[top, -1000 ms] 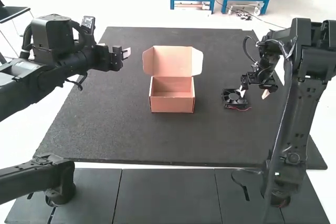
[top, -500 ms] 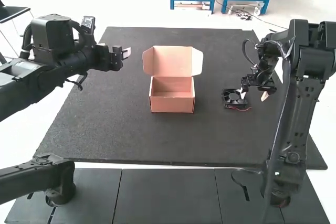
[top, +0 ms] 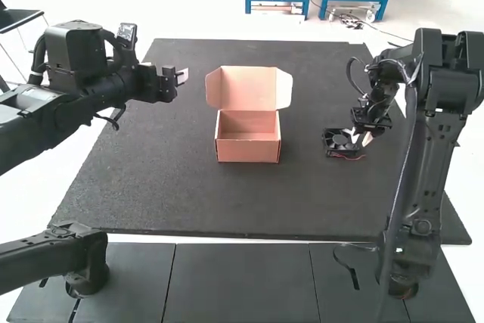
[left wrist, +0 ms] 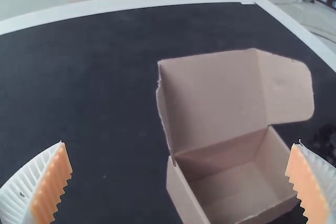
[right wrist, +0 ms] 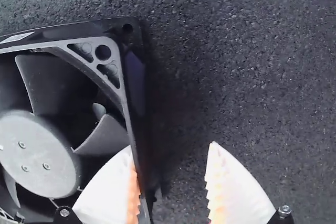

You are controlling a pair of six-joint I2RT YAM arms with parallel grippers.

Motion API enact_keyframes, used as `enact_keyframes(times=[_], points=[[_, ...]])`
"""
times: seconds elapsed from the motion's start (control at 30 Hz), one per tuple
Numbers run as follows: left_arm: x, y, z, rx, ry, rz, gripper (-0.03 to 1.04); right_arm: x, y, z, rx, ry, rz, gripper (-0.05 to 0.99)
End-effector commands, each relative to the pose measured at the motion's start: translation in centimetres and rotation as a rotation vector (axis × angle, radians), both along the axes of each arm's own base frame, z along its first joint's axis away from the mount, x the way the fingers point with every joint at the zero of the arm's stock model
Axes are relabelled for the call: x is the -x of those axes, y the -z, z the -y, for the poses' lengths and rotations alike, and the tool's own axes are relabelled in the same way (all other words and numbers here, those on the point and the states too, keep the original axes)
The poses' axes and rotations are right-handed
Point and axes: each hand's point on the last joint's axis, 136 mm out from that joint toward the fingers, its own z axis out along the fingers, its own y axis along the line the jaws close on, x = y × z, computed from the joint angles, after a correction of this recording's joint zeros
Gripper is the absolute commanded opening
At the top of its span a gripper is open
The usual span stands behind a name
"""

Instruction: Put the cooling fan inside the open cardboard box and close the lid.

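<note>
The black cooling fan (top: 340,142) lies flat on the dark mat, to the right of the open cardboard box (top: 248,135). The box's lid (top: 248,88) stands upright at the back. My right gripper (top: 364,135) is down at the fan's right edge. In the right wrist view its fingers (right wrist: 113,195) straddle the frame of the fan (right wrist: 63,129), one inside and one outside, with a gap left on the outer side. The left gripper (top: 180,78) hovers open to the left of the box, apart from it. Its camera looks into the empty box (left wrist: 236,182), with the left gripper (left wrist: 178,187) spread wide.
The black mat (top: 151,179) covers most of the table, with bare room in front of the box and to its left. A thin red and black wire (top: 349,156) trails from the fan toward the front.
The right gripper's fingers have drawn much closer together and settled over the fan's right edge. The left arm and the box have not moved.
</note>
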Motion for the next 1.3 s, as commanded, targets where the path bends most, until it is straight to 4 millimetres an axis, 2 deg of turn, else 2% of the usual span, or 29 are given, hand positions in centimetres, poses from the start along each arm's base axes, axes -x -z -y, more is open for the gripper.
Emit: enact_keyframes(times=[0.0,0.1,0.17,0.43,0.63,0.93,1.1,1.27], points=[[-0.2,0.1,0.0,0.005,-0.003,-0.002,0.96,-0.3,0.4,-0.6,-0.016,-0.002,-0.008,0.23],[-0.1,0.4,0.0,0.002,-0.003,-0.011,0.96,-0.2,0.7,-0.9,-0.032,-0.003,-0.015,0.14],[0.0,0.9,0.0,-0.004,-0.001,-0.025,0.96,-0.2,0.7,-1.0,-0.039,-0.001,-0.016,-0.01],[0.7,3.5,0.1,-0.037,0.014,-0.112,0.96,-0.8,0.4,-1.4,-0.057,0.006,0.0,-0.02],[1.6,5.8,0.0,-0.102,0.04,-0.183,0.96,-2.6,-1.2,-1.7,-0.097,0.022,0.058,-0.02],[2.3,7.5,-0.2,-0.175,0.067,-0.223,0.96,-4.8,-5.9,-2.1,-0.136,0.034,0.152,-0.02],[2.3,7.6,-0.4,-0.189,0.069,-0.222,0.96,-4.6,-9.1,-2.7,-0.167,0.031,0.193,-0.02],[2.4,7.9,-0.4,-0.198,0.072,-0.227,0.96,-3.4,-13.1,-3.8,-0.226,0.027,0.238,-0.02]])
